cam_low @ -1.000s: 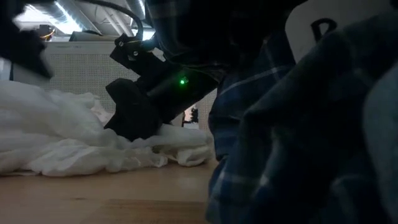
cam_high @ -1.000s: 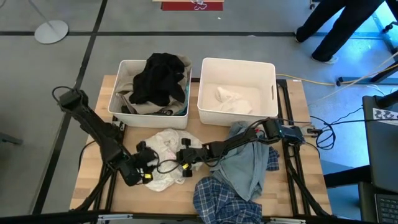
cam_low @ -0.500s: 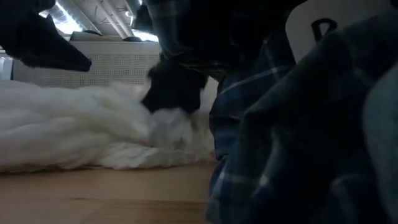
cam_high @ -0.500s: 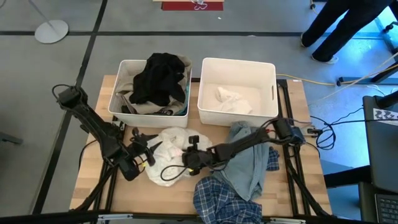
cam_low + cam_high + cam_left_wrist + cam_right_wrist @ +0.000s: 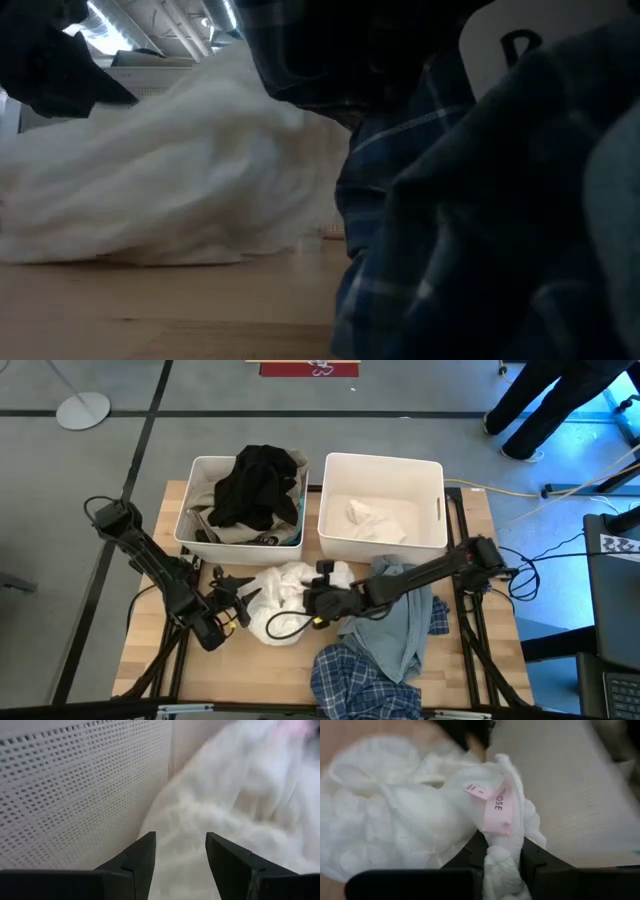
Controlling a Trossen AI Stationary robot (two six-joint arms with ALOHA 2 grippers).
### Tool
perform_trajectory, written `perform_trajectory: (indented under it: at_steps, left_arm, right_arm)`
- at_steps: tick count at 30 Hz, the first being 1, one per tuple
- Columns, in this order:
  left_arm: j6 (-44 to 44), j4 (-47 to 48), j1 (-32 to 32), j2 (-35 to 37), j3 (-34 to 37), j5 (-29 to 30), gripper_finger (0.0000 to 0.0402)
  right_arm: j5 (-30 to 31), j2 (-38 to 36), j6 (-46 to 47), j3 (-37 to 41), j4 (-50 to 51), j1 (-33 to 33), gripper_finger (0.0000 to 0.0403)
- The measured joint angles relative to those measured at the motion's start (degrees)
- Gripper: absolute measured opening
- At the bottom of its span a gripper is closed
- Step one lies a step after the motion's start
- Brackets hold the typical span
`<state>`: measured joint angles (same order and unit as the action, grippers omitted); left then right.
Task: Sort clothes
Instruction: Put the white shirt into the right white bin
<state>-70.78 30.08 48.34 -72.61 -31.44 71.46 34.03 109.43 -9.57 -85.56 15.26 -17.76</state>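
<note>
The white garment (image 5: 283, 592) lies bunched near the middle of the worktop (image 5: 150, 650), just in front of the left bin (image 5: 196, 546). Its long axis runs roughly from the worktop's left edge toward its right edge. The right pincer (image 5: 501, 854) is clamped on a fold of it beside a pink label (image 5: 498, 810), near the garment's middle. The left pincer (image 5: 180, 857) sits at the garment's left end with its fingers spread, the cloth just ahead of them and none between them. A grey-blue garment (image 5: 398, 622) and a blue plaid shirt (image 5: 362, 686) lie toward the front right corner, the right arm crossing over them. In the low view the plaid cloth blocks most of the right side.
</note>
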Motion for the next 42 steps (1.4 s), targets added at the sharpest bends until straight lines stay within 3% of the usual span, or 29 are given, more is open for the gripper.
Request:
perform_trajectory:
  at_steps: [9, 22, 31, 37, 42]
  left_arm:
    - [-0.54, -2.77, 0.0, -5.97, 0.0, -0.28, 0.0164]
    - [-2.51, -2.79, -0.07, -7.64, 0.0, -0.31, 0.0164]
    - [-2.38, -3.72, -0.07, -7.64, 0.0, -0.28, 0.0164]
    - [-2.88, -4.26, -0.07, -7.64, 0.0, -0.27, 0.0164]
    - [-2.34, -6.23, -0.07, -7.64, 0.0, -0.06, 0.0164]
  right_arm:
    - [5.97, -12.5, -3.49, -0.07, 0.71, -0.26, 0.0051]
    - [21.31, -31.49, -16.16, -0.13, -4.45, -0.24, 0.005]
    - [32.01, -41.16, -38.0, -0.2, -24.99, -0.22, 0.005]
    - [33.84, -44.27, -49.39, -0.22, -36.3, 0.04, 0.005]
    - [33.89, -44.53, -55.05, -0.22, -42.18, 5.1, 0.005]
